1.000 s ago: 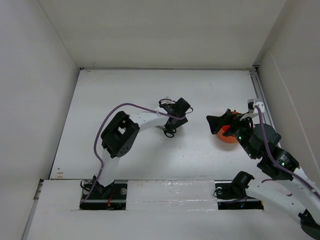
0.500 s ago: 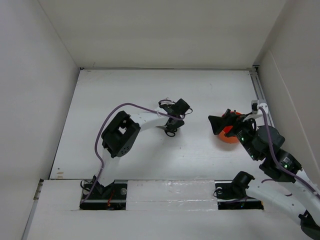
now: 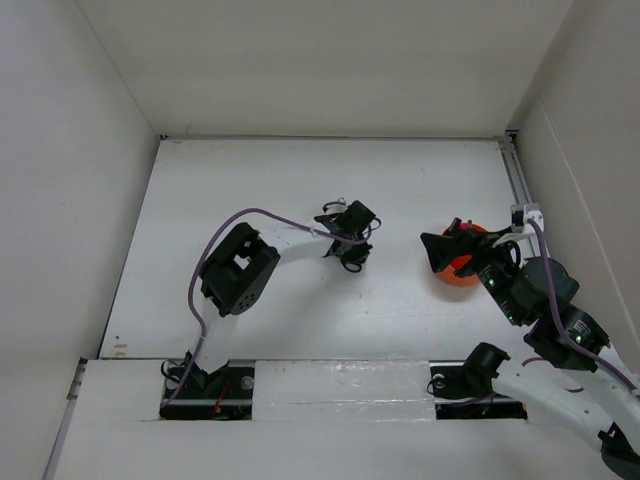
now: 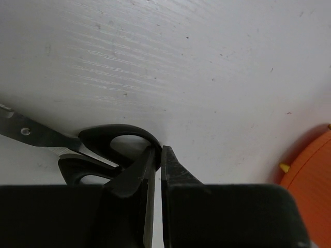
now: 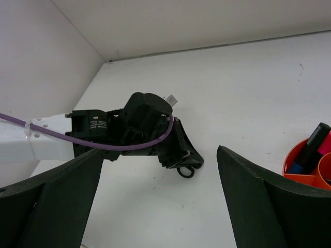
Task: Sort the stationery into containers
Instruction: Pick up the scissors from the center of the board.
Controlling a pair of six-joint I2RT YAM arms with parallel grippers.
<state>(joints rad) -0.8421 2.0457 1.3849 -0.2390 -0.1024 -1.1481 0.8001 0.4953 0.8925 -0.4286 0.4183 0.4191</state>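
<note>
Black-handled scissors lie on the white table, blade pointing left. My left gripper is shut, its tips pinching the rim of the upper handle ring. In the top view the left gripper covers most of the scissors. The orange cup stands to the right, with a blue-capped marker and a pink-capped one upright inside. My right gripper hovers open beside the cup, nothing between its fingers, facing the left gripper.
White walls enclose the table on the left, back and right. A purple cable loops over the left arm. The right arm overhangs the cup's near side.
My left gripper has closed from open onto the scissors' handle ring and shifted slightly right. The right arm drew back a little toward its base, jaws unchanged.
</note>
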